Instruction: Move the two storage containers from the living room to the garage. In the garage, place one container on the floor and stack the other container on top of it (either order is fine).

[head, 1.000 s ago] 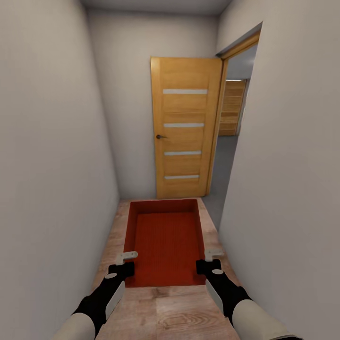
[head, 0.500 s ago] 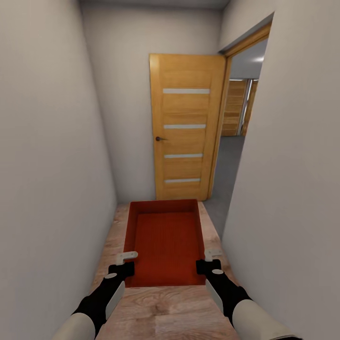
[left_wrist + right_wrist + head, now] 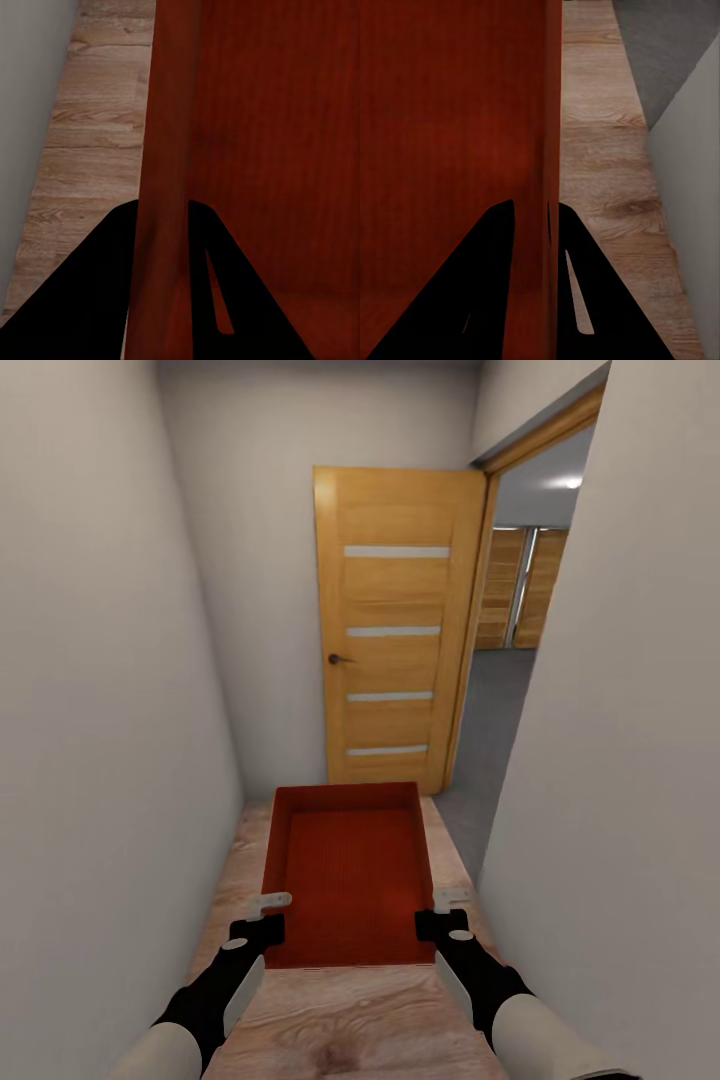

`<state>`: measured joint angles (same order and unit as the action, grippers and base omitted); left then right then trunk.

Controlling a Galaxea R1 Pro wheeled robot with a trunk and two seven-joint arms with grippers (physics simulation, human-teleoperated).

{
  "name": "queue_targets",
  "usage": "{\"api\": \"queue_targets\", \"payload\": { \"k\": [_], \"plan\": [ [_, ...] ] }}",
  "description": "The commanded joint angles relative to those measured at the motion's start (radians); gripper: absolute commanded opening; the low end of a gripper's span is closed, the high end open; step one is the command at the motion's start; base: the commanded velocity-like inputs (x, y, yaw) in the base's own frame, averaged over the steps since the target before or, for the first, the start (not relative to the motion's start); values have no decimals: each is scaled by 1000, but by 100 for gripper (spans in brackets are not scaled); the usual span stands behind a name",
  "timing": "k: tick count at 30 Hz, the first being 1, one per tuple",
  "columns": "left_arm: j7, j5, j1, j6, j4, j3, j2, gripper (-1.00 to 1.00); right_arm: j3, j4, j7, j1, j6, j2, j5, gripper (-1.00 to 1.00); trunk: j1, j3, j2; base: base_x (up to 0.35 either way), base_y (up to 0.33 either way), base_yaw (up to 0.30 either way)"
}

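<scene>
An orange-red open-top storage container (image 3: pixel 350 875) hangs in front of me above the light wood plank floor, held level between both arms. My left gripper (image 3: pixel 268 916) is shut on its left wall near the close corner; in the left wrist view the black fingers (image 3: pixel 97 300) straddle that wall (image 3: pixel 161 187). Shut on the right wall is my right gripper (image 3: pixel 440 913), whose fingers (image 3: pixel 495 285) clamp the wall (image 3: pixel 551 150) in the right wrist view. The bin is empty, with a finely ribbed bottom.
I am in a narrow corridor between white walls (image 3: pixel 100 710). Straight ahead an orange wooden door (image 3: pixel 395 630) stands open against the far wall. Beside it, at the right, a doorway (image 3: pixel 510 660) opens onto grey floor (image 3: pixel 490 730) and wooden panels beyond.
The whole view has advanced down the corridor: the door and doorway look larger and closer. The container and both grippers keep the same place in the picture.
</scene>
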<state>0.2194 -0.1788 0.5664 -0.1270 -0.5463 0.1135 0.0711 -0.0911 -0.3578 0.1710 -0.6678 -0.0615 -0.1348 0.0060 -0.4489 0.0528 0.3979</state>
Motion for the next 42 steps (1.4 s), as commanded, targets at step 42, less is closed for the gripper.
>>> {"api": "queue_targets", "payload": {
  "k": [42],
  "plan": [
    [18, -25, 1, 81, -4, -21, -1, -100, 7, -1, 7, 0, -8, 1, -24, -100, -1, 2, 2, 323, 0, 28]
  ]
}}
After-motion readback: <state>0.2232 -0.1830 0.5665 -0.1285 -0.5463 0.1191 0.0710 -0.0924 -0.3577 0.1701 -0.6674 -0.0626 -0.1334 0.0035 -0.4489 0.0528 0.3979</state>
